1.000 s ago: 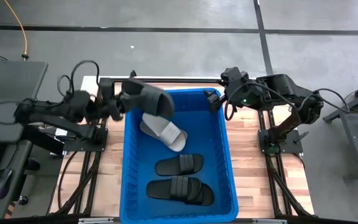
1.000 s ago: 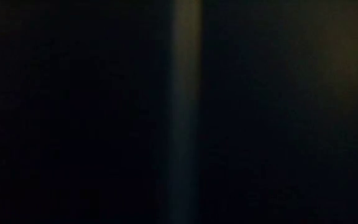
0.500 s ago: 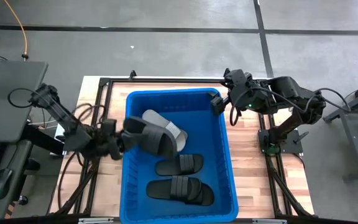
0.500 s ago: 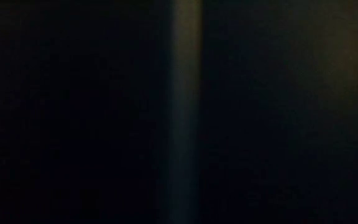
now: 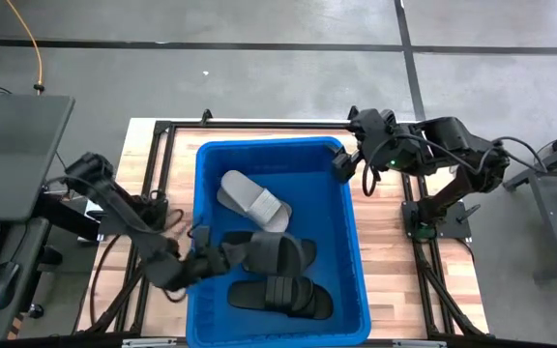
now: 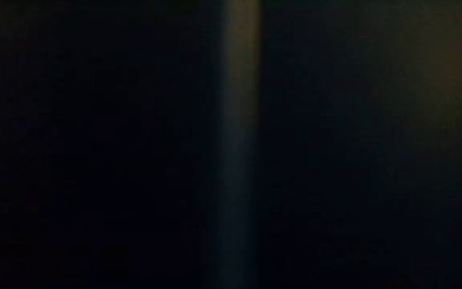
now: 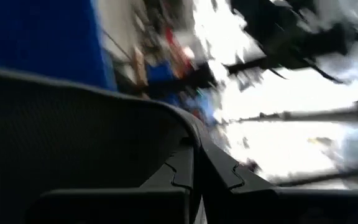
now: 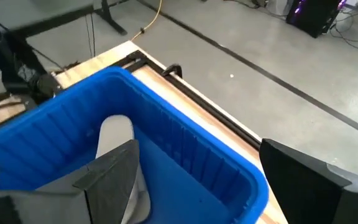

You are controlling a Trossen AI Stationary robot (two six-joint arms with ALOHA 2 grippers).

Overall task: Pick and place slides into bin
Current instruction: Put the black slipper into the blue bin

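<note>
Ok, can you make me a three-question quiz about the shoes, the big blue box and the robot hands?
1. Where are the light grey slides?
A. inside the blue bin
B. on the floor
C. on the wooden table

2. How many slides show in the high view?
A. two
B. six
C. seven

3. What is the left gripper doing?
A. resting open beside the bin
B. holding a black slide over the bin
C. pushing the bin

Answers:
1. A, they lie in the bin's far half.
2. B, two light grey, four black.
3. B, its fingers are shut on the black slide above the inside of the bin, while the right gripper waits open at the far right corner.
</note>
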